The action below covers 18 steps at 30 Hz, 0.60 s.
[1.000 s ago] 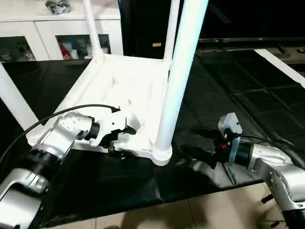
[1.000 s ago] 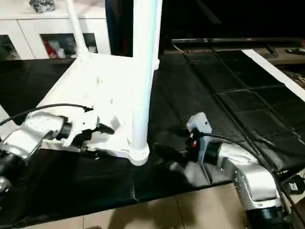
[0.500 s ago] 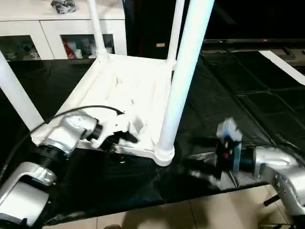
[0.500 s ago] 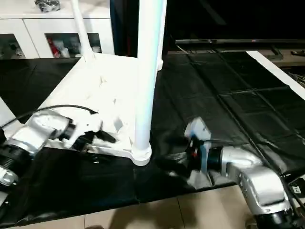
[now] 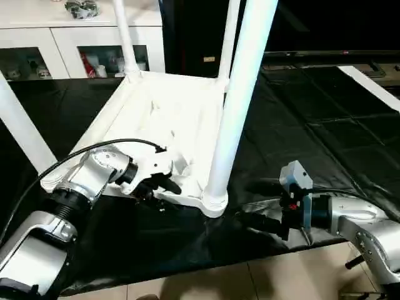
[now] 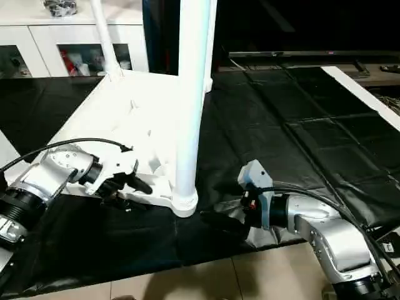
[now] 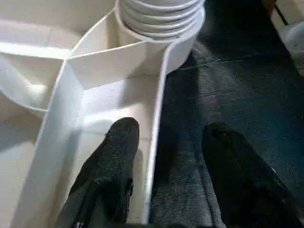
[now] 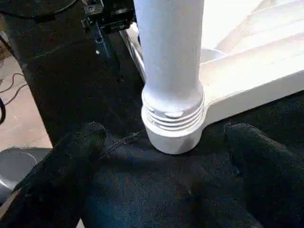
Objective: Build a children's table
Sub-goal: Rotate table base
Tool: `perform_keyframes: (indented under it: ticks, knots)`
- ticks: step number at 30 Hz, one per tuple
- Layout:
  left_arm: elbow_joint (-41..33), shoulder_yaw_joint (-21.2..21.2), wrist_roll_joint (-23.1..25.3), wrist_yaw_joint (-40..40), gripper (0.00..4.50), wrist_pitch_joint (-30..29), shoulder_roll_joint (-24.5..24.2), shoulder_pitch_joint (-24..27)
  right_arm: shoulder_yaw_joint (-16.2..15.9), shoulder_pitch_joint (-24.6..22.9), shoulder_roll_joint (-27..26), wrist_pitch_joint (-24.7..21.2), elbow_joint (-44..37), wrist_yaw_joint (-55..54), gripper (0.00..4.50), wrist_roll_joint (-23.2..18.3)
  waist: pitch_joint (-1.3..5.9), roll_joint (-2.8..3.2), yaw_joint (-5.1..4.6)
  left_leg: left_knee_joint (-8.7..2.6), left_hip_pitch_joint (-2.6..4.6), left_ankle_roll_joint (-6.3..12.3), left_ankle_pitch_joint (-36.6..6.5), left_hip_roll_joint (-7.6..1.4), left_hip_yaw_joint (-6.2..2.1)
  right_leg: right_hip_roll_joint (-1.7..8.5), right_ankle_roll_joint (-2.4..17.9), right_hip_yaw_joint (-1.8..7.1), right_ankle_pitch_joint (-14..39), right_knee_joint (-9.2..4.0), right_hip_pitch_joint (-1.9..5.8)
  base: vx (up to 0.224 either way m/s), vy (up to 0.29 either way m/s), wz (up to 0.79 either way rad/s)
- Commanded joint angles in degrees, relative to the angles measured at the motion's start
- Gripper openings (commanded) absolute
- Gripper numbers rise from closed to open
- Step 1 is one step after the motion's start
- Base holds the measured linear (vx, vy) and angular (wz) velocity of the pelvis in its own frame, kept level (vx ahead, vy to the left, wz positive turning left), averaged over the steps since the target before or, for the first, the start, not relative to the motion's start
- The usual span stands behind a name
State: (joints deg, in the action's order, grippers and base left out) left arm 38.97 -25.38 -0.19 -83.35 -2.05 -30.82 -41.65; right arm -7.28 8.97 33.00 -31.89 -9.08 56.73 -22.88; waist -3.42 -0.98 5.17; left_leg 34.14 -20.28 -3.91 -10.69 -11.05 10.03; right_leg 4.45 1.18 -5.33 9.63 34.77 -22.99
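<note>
We see a black cloth [image 5: 294,119] spread over a table top, with pale floor tiles [image 5: 250,281] below its near edge. At the back stands a white cabinet [image 5: 69,44] with glass doors. The white table [image 5: 169,119] lies upside down on the cloth, its legs [image 5: 240,94] pointing up. Our left claw [image 5: 156,185] reaches in from the left at the table's near rim [image 7: 159,109]. One finger [image 7: 116,156] is inside the rim and one outside, half shut around it. Our right claw [image 5: 253,203] hovers low over the cloth near the closest leg, with its fingers [image 8: 71,161] spread wide and holding nothing.
</note>
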Motion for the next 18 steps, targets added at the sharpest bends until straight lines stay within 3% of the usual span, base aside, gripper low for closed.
perform_keyframes:
  ticks: [1, 18]
  knots:
    - [-0.36, 0.19, 0.33, -0.79, 2.16, 1.03, -0.02, -1.24, -0.28, -0.05, 0.79, 0.56, -0.47, 0.47, 4.5, 0.25, 3.75, 0.53, 0.19, -4.29, 0.45, -0.27, -14.89, -2.22, -0.93, 4.39, 8.59, 3.2, 20.95, -5.24, 3.09, 0.0, 0.0, 0.0]
    - [0.9, 0.94, 1.15, 0.88, 0.93, 4.62, 2.51, -1.51, -1.01, -0.34, 0.79, 2.7, 1.04, 1.05, 4.5, 1.18, 3.89, 0.42, 0.23, -4.14, 0.34, 0.14, -13.99, -2.21, -0.83, 4.34, 9.35, 3.22, 18.49, -4.97, 3.23, 0.0, 0.0, 0.0]
